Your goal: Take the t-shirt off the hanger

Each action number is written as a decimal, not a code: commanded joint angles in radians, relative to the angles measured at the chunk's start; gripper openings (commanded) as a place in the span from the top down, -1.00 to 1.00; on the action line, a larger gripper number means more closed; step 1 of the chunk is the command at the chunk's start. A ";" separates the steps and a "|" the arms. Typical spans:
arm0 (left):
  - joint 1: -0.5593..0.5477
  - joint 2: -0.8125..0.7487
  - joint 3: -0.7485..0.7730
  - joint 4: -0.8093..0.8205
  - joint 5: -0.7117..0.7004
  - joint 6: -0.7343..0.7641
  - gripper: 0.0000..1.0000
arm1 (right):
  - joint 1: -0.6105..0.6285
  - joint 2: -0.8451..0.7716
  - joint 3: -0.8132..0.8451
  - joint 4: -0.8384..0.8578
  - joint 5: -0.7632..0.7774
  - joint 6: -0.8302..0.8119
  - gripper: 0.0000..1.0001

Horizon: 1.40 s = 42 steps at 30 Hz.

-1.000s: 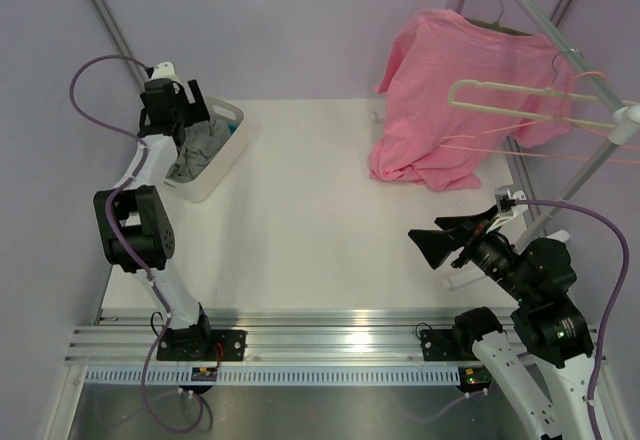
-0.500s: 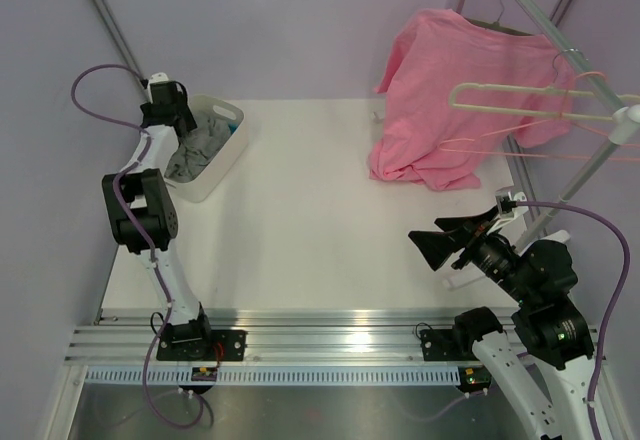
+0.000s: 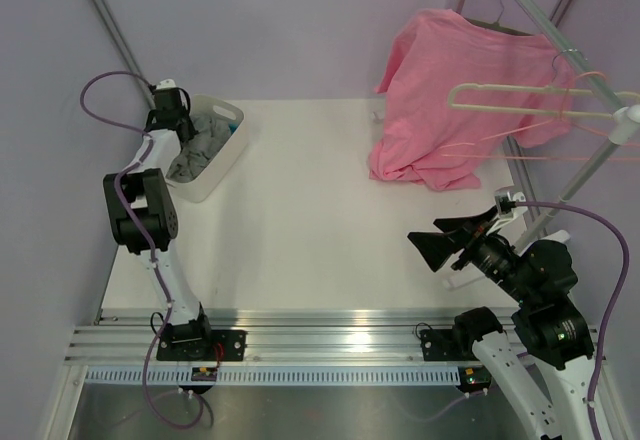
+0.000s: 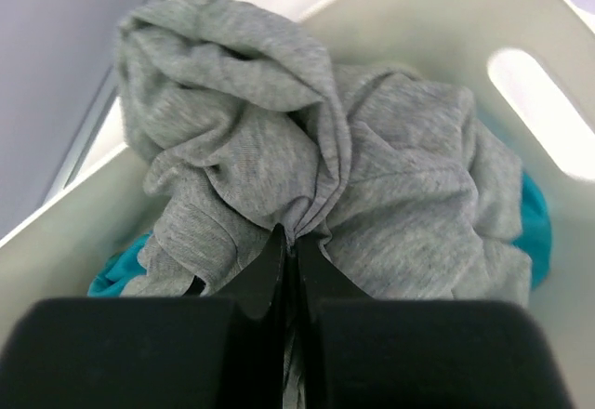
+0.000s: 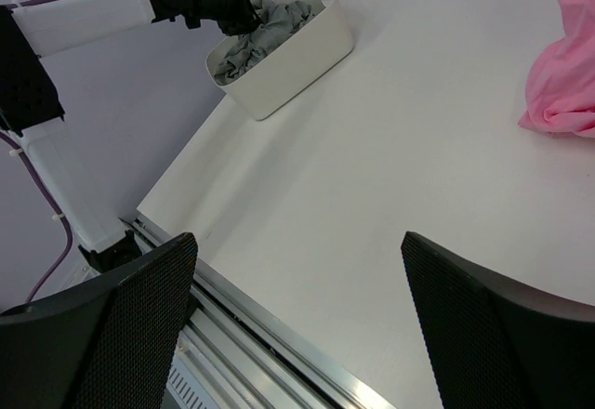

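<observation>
1. The left gripper [image 4: 288,238] reaches down into the white bin [image 3: 222,166] at the far left corner of the table [image 3: 300,210]. Its two fingers are pressed together, and a narrow fold of grey fabric is nipped between their tips.
2. The t-shirt [image 4: 390,195] lies crumpled in that bin, bunched into thick folds that gather towards the pinch point. It is off the hanger and well apart from it.
3. A teal cloth [image 4: 535,214] shows under the grey heap, at the bin's edges on both sides.
4. The pink t-shirt [image 3: 450,90] hangs from the metal rail [image 3: 540,23] at the far right, with its lower hem slumped onto the table.
5. The hanger [image 3: 505,86], thick and cream, hangs bare on the same rail, just in front of the pink t-shirt.
6. The right gripper [image 5: 297,242] hovers above the near right part of the table. Its fingers are spread wide apart and nothing is between them.
</observation>
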 commanded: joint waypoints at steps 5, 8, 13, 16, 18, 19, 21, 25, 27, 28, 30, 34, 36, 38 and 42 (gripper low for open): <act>-0.048 -0.162 -0.130 0.153 0.202 0.135 1.00 | 0.000 -0.002 0.008 0.031 -0.041 -0.007 -0.98; -0.053 -0.177 -0.143 0.141 0.195 0.154 1.00 | 0.001 0.004 0.007 0.033 -0.044 -0.007 -0.98; -0.053 -0.225 -0.189 0.170 0.280 0.190 1.00 | 0.002 0.008 0.005 0.033 -0.055 -0.006 -0.98; -0.053 -0.239 -0.204 0.184 0.323 0.200 1.00 | 0.000 -0.004 0.002 0.033 -0.053 -0.007 -0.98; -0.053 -0.234 -0.195 0.178 0.277 0.195 0.98 | 0.000 -0.007 0.002 0.034 -0.050 -0.006 -0.98; -0.053 -0.225 -0.189 0.173 0.265 0.192 0.73 | 0.000 -0.007 0.002 0.033 -0.052 -0.006 -0.98; -0.051 -0.205 -0.178 0.161 0.248 0.193 0.50 | 0.000 -0.005 0.002 0.030 -0.050 -0.007 -0.98; -0.041 -0.112 -0.072 0.088 0.253 0.174 0.40 | 0.000 -0.008 0.005 0.028 -0.042 -0.007 -0.98; -0.039 -0.050 -0.037 0.058 0.345 0.180 0.44 | 0.002 -0.004 0.004 0.028 -0.041 -0.006 -0.98; -0.039 -0.050 -0.037 0.058 0.346 0.181 0.44 | 0.002 -0.004 0.005 0.028 -0.041 -0.007 -0.98; -0.039 -0.044 -0.038 0.064 0.382 0.196 0.35 | 0.001 -0.001 0.007 0.028 -0.044 -0.007 -0.98; -0.033 -0.064 -0.037 0.065 0.427 0.210 -0.08 | -0.002 -0.010 0.010 0.022 -0.055 -0.007 -0.98; -0.016 -0.070 0.011 0.014 0.488 0.206 -0.47 | 0.002 -0.019 0.013 0.017 -0.055 -0.009 -0.98; -0.011 -0.090 0.015 -0.004 0.531 0.190 -0.73 | 0.000 -0.028 0.018 0.019 -0.056 -0.010 -0.99; -0.011 -0.171 -0.018 -0.005 0.473 0.146 -0.97 | 0.002 -0.009 0.010 0.025 -0.042 -0.007 -0.99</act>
